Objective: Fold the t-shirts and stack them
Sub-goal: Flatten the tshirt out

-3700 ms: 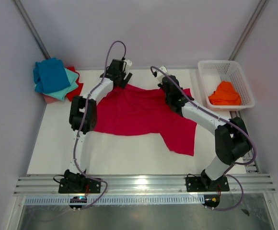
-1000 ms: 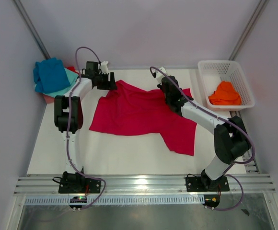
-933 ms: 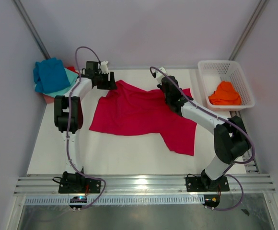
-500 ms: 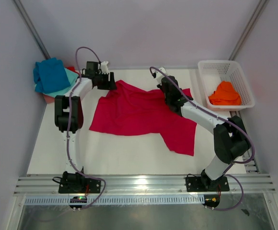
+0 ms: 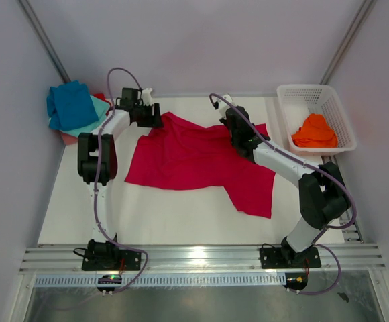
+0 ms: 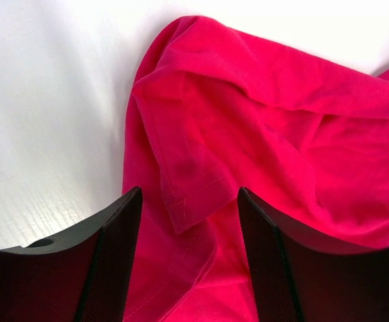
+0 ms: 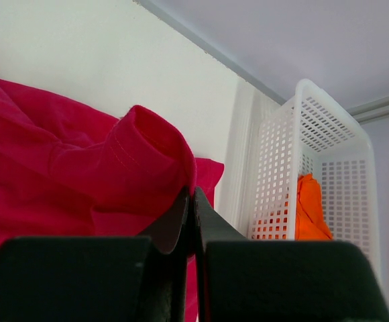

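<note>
Leftward along the crimson t-shirt's (image 5: 194,157) far edge my left jaws have travelled, reaching its far-left corner. Left of that shirt, spread on the worktop (image 5: 168,218), a blue t-shirt (image 5: 70,104) tops a folded pile. My left jaws stand apart, empty, astride a sleeve hem. My right jaws pinch shut on a fold at its far-right corner. Right of it, a basket (image 5: 305,86) holds an orange t-shirt (image 5: 314,132).
</note>
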`<state>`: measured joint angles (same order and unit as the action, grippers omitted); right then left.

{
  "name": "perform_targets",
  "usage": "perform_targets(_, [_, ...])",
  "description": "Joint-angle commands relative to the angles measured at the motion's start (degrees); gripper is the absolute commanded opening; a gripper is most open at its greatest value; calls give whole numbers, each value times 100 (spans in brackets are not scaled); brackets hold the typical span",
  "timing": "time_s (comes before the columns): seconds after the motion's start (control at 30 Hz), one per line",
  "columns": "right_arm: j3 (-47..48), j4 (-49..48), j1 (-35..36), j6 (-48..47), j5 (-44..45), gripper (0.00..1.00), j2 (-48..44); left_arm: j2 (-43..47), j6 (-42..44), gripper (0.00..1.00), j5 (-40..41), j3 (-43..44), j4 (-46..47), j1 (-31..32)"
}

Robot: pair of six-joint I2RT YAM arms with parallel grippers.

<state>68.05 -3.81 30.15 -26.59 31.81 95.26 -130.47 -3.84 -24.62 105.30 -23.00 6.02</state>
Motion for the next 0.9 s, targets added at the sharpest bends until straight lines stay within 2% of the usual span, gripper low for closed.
perform_targets(0.0, [50, -155, -9, 75, 18, 3, -43, -22, 76, 60, -122, 228, 147, -5])
perform_targets(0.03, [42, -155, -9, 75, 18, 3, -34, -39, 67, 59, -131, 228, 147, -5])
perform_targets(0.23, [33, -155, -9, 75, 18, 3, -8, -101, 76, 31, -271, 290, 103, 4])
perform_targets(0.3, [41, -155, -9, 66, 27, 3, -17, -119, 93, 25, -280, 299, 94, 4])
perform_targets(0.33, [42, -155, -9, 66, 27, 3, -17, -110, 102, 16, -289, 307, 86, -4])
perform_targets(0.4, [42, -155, -9, 66, 27, 3, -8, -110, 120, 9, -297, 351, 33, -5])
perform_targets(0.43, [42, -155, -9, 75, 18, 3, -16, -101, 137, 0, -271, 360, 7, -5])
perform_targets(0.63, [59, -137, -9, 66, 35, 3, 1, 92, 225, 0, -113, 369, -151, -4])
perform_targets(0.87, [270, -304, -62, -293, 246, 3, -157, 899, 708, 0, 1018, 492, -538, -22])
